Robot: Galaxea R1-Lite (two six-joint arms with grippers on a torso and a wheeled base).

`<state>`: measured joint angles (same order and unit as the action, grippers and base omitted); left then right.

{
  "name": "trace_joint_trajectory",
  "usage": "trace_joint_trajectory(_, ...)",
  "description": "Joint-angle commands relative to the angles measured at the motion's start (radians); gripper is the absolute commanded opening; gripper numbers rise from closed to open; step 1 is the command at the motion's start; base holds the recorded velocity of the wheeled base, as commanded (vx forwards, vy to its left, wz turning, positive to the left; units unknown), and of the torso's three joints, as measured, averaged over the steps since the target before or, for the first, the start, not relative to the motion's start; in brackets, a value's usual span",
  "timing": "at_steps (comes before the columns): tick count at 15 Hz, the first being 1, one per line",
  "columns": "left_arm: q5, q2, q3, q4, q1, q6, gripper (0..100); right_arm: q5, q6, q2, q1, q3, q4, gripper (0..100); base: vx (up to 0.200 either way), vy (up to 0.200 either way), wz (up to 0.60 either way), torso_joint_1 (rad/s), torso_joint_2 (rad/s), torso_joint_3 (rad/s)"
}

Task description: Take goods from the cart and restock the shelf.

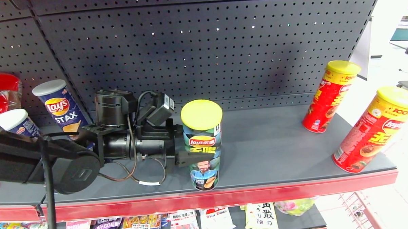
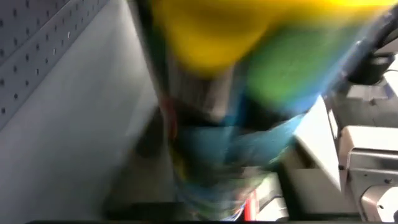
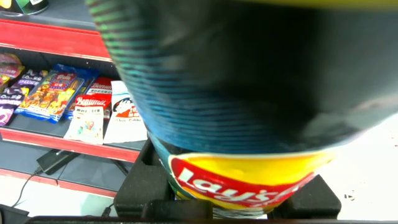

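Observation:
A blue-green chip can (image 1: pixel 202 141) with a yellow lid stands upright near the front edge of the grey shelf (image 1: pixel 276 149). My left gripper (image 1: pixel 197 147) comes in from the left and is opening around its middle, with one black finger (image 1: pixel 193 158) across the front. In the left wrist view the same can (image 2: pixel 236 124) looms close against the shelf board (image 2: pixel 68 149). My right gripper (image 3: pixel 230 208) is shut on a second blue-green chip can (image 3: pixel 249 93), held in front of the lower shelves.
Two red cans with yellow lids (image 1: pixel 329 96) (image 1: pixel 374 130) lean at the shelf's right end. Two blue cans (image 1: pixel 59 106) (image 1: pixel 16 122) and a red pack (image 1: pixel 1 89) stand at the left. Snack packets (image 1: pixel 214 219) fill the shelf below. Bare shelf lies between the upright can and the red cans.

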<state>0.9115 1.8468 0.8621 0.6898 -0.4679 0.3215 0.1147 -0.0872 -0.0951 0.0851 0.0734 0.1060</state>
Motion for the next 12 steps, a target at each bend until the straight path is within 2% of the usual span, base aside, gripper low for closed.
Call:
trace_joint_trajectory(1,-0.002,0.003,-0.002,0.007,0.000,0.001,100,0.000,0.000,0.000,0.001,0.000,0.000,0,0.000,0.000,0.00,0.000,0.00,0.000)
trace_joint_trajectory(4,-0.005,-0.011,-0.015,0.008,0.002,0.002,100,0.000,0.000,-0.002,-0.001,0.000,0.000,0,0.000,0.000,0.00,0.000,0.00,0.000)
trace_joint_trajectory(6,-0.010,-0.041,-0.071,0.030,0.017,0.002,100,0.000,0.000,-0.002,0.001,-0.001,0.000,0,0.000,0.000,0.00,0.000,0.00,0.000)
trace_joint_trajectory(9,-0.049,-0.103,-0.242,0.186,0.077,-0.007,100,0.000,0.000,0.000,0.001,0.000,0.000,0,0.000,0.000,0.00,0.000,0.00,0.000)
trace_joint_trajectory(10,-0.052,-0.126,-0.313,0.241,0.112,-0.010,100,0.002,0.000,-0.002,0.001,0.000,0.000,0,0.000,0.000,0.00,0.000,0.00,0.000)
trace_joint_trajectory(12,-0.052,-0.170,-0.400,0.287,0.166,-0.012,100,0.002,0.000,-0.002,0.001,0.000,0.001,0,0.000,0.000,0.00,0.000,0.00,0.000)
